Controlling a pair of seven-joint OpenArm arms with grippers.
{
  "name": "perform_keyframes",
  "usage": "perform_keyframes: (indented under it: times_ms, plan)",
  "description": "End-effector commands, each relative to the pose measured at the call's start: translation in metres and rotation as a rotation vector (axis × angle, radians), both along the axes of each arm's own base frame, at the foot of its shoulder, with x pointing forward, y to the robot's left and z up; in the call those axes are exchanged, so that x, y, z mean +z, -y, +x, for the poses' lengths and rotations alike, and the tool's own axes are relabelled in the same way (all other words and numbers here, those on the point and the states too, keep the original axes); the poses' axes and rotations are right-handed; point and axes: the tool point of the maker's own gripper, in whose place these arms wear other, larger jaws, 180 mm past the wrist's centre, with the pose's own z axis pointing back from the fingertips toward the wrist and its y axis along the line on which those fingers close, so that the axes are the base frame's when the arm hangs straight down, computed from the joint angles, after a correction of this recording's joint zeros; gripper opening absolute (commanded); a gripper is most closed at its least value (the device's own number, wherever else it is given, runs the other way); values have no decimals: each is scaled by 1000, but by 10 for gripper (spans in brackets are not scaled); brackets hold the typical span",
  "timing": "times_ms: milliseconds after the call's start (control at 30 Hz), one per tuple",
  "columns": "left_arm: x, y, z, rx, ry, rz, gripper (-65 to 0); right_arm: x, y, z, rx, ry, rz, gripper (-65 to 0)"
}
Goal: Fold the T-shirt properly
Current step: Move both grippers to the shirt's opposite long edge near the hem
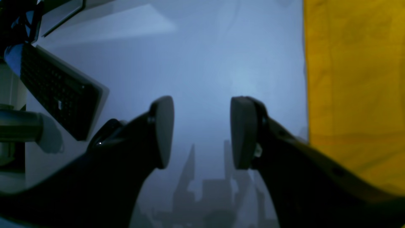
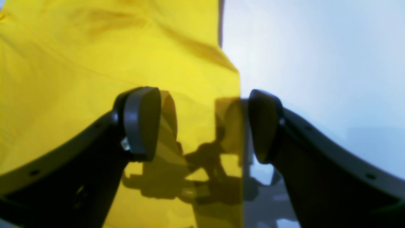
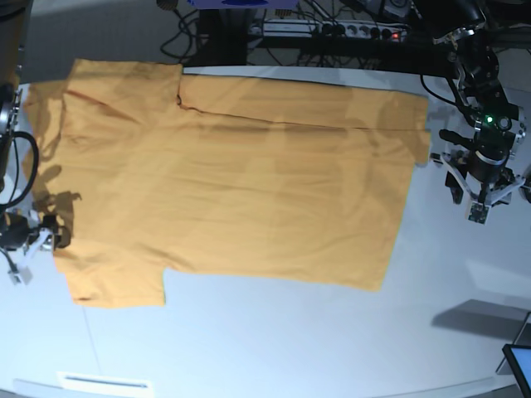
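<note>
The white table [image 3: 274, 340] is seen from above, and most of it is covered by the orange-yellow T-shirt [image 3: 232, 182], spread flat with one sleeve [image 3: 116, 286] lying toward the near edge. No containers are shown. At the shirt's side edge, the right gripper [image 2: 202, 125] is held just above the cloth, jaws spread wide, one finger [image 2: 140, 122] over the fabric and the other over bare table; nothing is gripped. Well apart, off the shirt's opposite edge, the left gripper [image 1: 202, 131] is hung over bare table, jaws parted and empty. A keyboard [image 1: 58, 90] is glimpsed in the left wrist view.
</note>
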Motion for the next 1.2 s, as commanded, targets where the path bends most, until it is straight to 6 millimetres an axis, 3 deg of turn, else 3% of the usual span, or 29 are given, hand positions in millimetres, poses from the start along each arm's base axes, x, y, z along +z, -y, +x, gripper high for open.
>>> perform_keyframes:
  times_ms: [0,167,633,733,1000,1167]
  plan:
    - [17,-3,7,-5,53,22,-370,14,1,12,2,31,1,-236]
    - [17,-3,7,-5,53,22,-370,11,-3,9,9,12,6,-251]
    - [18,-6,14,4,62,11,-364,2,-4,1,15,-15,1,-650]
    - [22,-6,21,8,80,4,-363,2,-4,0,15,-16,1,-643]
    - [-4,-20,37,60,34,-83,-361,2,-2,0,14,-16,-1,-644]
    - [-9,-34,52,89,24,-120,-361,1,-2,-1,14,-18,-1,-644]
